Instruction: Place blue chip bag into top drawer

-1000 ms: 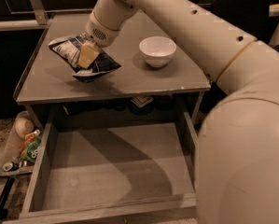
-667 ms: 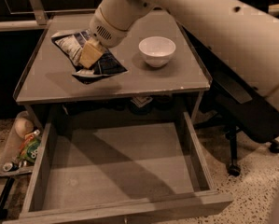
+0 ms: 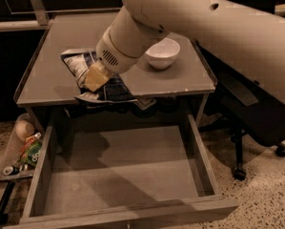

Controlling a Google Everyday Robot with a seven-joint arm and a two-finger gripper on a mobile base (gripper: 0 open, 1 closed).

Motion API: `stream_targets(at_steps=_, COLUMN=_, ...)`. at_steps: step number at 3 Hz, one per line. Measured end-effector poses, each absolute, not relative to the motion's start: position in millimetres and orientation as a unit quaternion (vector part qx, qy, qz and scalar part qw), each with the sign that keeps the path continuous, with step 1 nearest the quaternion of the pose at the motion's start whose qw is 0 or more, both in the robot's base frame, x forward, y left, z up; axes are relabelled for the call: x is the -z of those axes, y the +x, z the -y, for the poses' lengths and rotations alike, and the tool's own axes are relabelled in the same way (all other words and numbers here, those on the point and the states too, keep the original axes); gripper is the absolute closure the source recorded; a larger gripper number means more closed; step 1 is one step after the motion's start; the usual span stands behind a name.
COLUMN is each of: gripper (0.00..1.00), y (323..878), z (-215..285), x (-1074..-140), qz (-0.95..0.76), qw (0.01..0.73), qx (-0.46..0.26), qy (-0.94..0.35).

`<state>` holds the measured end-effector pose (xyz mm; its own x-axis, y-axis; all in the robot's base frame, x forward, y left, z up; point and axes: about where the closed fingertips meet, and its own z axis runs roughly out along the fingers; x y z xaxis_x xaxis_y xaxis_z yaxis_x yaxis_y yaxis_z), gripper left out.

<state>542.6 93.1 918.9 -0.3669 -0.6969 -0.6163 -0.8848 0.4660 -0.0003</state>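
The blue chip bag (image 3: 108, 86), dark blue with white panels, hangs in my gripper (image 3: 94, 78) above the front edge of the grey tabletop (image 3: 51, 80). Its lower end droops past that edge, over the back of the drawer. My gripper is shut on the bag, its tan fingers (image 3: 95, 75) pressed on the bag's middle. The arm reaches in from the upper right. The top drawer (image 3: 118, 168) stands pulled open below, grey, shallow, with a bare flat bottom.
A white bowl (image 3: 162, 53) sits on the tabletop behind the arm, to the right. A tray of small items (image 3: 23, 151) lies on the floor to the left of the drawer. An office chair base (image 3: 256, 147) stands at the right.
The gripper has carried the bag from the tabletop's back left toward the front edge, and the bag now overhangs the open drawer. The view has not shifted.
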Motion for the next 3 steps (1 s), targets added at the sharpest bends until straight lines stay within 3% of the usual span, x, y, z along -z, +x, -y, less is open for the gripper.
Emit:
stream_targets(at_steps=1, gripper=1.0, y=542.5, z=-93.6, x=-918.6, qz=-0.809, qw=0.279, qx=-0.168, qy=-0.489)
stream_targets(at_steps=3, gripper=1.0, y=480.0, z=-85.1, x=-845.7, qz=-0.846, qw=0.234, qx=-0.222, qy=-0.424)
